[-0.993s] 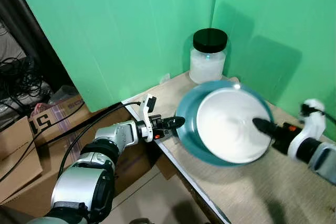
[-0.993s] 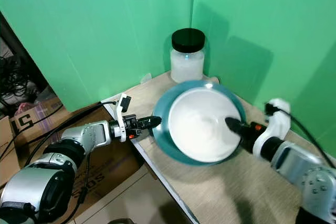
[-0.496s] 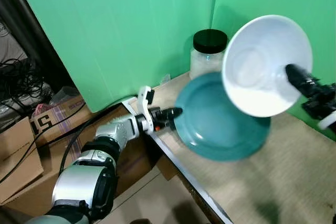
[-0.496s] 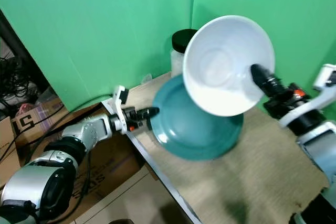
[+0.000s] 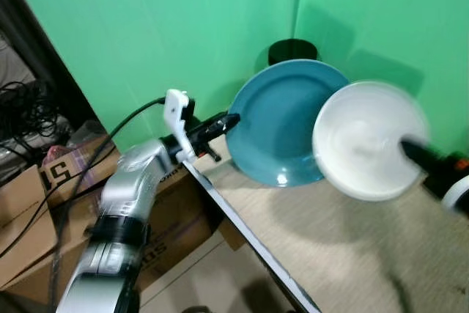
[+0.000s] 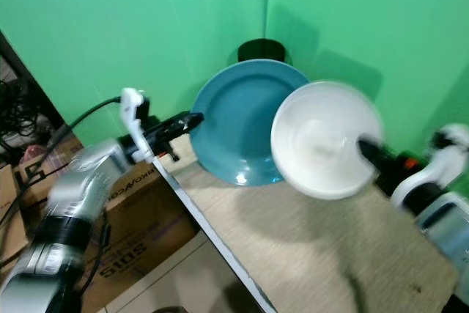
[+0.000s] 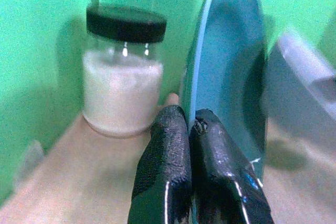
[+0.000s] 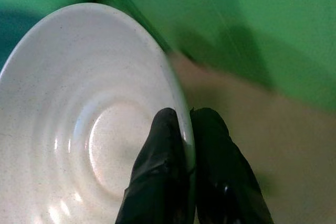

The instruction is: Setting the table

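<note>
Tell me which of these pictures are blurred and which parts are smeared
Left and right eye views: motion blur smears the left arm, the white bowl and the right gripper; the teal plate stays fairly sharp. Left wrist view: jar and left gripper crisp, the bowl a grey smear. Right wrist view: bowl sharp, tabletop behind it soft.

Bright, even light; soft shadows fall on the green backdrop (image 5: pixel 366 71) toward one o'clock; the white bowl (image 5: pixel 370 150) smears with motion blur.

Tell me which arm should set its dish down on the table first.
Probably the left: its gripper holds the teal plate tilted up over the table; the plate likely goes under the white bowl that the right gripper holds.
</note>
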Available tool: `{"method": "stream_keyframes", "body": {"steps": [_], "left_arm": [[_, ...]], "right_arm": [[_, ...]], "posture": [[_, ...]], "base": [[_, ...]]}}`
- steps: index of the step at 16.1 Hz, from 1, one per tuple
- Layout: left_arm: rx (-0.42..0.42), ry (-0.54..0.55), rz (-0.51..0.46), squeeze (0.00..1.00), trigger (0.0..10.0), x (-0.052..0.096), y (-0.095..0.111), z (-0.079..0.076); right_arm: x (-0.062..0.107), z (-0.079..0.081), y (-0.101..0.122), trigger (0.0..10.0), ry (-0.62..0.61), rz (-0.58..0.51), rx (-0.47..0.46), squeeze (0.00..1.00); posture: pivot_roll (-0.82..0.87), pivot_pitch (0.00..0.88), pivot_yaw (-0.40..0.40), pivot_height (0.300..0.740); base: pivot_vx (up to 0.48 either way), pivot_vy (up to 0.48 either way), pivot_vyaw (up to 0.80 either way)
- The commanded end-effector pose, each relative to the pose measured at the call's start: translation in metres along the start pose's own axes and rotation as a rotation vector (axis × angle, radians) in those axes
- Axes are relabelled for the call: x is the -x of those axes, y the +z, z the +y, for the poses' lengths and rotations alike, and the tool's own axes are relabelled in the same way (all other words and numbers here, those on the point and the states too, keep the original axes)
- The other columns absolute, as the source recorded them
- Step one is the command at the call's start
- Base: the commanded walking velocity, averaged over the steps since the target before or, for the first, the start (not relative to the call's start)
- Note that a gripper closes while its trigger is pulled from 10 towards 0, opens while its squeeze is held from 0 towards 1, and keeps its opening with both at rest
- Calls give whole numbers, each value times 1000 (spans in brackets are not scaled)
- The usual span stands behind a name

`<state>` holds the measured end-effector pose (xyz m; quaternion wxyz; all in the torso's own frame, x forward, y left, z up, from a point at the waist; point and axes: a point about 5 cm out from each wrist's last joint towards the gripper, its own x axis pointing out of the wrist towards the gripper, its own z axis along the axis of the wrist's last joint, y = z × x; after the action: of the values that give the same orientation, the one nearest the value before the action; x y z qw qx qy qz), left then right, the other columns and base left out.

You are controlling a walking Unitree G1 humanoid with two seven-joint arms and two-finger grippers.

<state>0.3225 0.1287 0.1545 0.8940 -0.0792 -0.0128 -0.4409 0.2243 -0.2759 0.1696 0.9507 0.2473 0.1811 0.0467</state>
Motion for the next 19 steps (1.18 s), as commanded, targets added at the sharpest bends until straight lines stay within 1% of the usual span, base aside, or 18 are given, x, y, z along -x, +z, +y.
{"method": "stream_keyframes", "body": {"steps": [1,3,4,6,7,8,9,10,11,12,13,14,16,17,18,19], "left_arm": [[-109,51,-25,0,0,8,24,0],[-186,115,-37,0,0,18,38,-3],[-239,169,-41,0,0,24,47,-2],[-283,202,-82,0,0,26,61,-6],[-287,199,-128,0,0,25,73,-12],[-295,187,-161,0,0,23,81,-15],[-305,194,-186,0,0,22,89,-16],[-308,199,-193,0,0,22,92,-16],[-343,234,-220,0,0,22,103,-15],[-372,263,-249,0,0,21,113,-14],[-374,277,-285,0,0,21,123,-14],[-357,267,-307,0,0,20,129,-15],[-280,257,-352,0,0,19,133,-17],[-297,305,-298,0,0,19,127,-12],[-351,332,-238,0,0,19,119,-9],[-383,330,-229,0,0,18,117,-10]], "right_arm": [[-3,-1,-5,0,-35,47,21,0],[-5,-1,-13,0,-47,100,37,0],[-7,0,-22,0,-55,166,70,0],[-10,4,-29,0,-54,208,102,0],[-13,5,-30,0,-58,225,130,0],[-15,7,-29,4431,-57,229,151,0],[-17,8,-28,10000,-54,229,169,0],[-17,8,-28,10000,-51,228,173,0],[-18,7,-25,10000,-69,211,186,1000],[-18,6,-19,10000,-83,180,193,1000],[-16,7,-9,10000,-77,141,214,1000],[-13,8,0,10000,-64,104,256,1000],[-5,12,21,10000,-28,-11,400,1000],[3,24,38,10000,28,-146,525,1000],[7,40,46,10000,107,-225,552,851],[8,49,47,10000,146,-255,543,851]], "posture": [[-13,0,77,740],[-5,0,74,740],[-5,0,74,740],[9,0,65,740],[14,0,62,740],[16,0,62,740],[16,0,62,740],[16,0,63,740],[15,0,65,740],[14,0,68,740],[14,0,70,740],[16,0,71,740],[14,0,76,740],[10,0,79,740],[5,0,81,740],[5,0,81,740]], "base": [[0,0,0],[0,0,0],[0,0,0],[0,0,0],[0,0,0],[0,0,0],[0,0,0],[0,0,0],[0,0,0],[0,0,0],[0,0,0],[0,0,0],[0,0,0],[0,0,0],[0,0,0],[0,0,0]]}}
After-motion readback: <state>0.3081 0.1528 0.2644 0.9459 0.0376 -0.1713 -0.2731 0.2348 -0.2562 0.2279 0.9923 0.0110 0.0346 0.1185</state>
